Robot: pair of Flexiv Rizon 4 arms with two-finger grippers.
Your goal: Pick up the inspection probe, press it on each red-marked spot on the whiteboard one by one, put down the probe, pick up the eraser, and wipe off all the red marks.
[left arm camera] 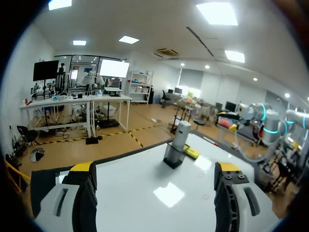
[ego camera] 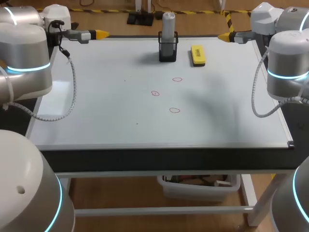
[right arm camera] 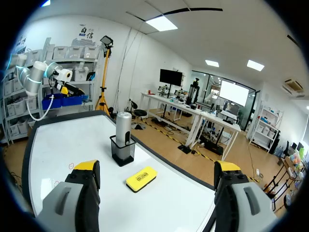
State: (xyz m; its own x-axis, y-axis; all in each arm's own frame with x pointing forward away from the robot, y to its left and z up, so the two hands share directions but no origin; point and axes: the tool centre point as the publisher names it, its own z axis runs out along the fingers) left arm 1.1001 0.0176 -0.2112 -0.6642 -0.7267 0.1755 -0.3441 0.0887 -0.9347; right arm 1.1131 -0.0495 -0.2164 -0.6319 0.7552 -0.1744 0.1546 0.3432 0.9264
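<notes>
Head view, left to right: my left claw [ego camera: 100,34] hovers at far left corner of whiteboard [ego camera: 96,111], fingers spread, grasping nothing. Three red marks [ego camera: 155,93] sit mid-board, loosely grouped. Grey inspection probe [ego camera: 168,26] stands upright in black holder [ego camera: 168,52] at far edge, near centre. Yellow eraser [ego camera: 198,55] lies just right of holder, not touching it. My right claw [ego camera: 224,36] at far right corner, likewise released, empty.

Head camera overlooks the whiteboard [ego camera: 120,111]; wrist cameras face inward (sharing the probe [left arm camera: 181,133]).
</notes>
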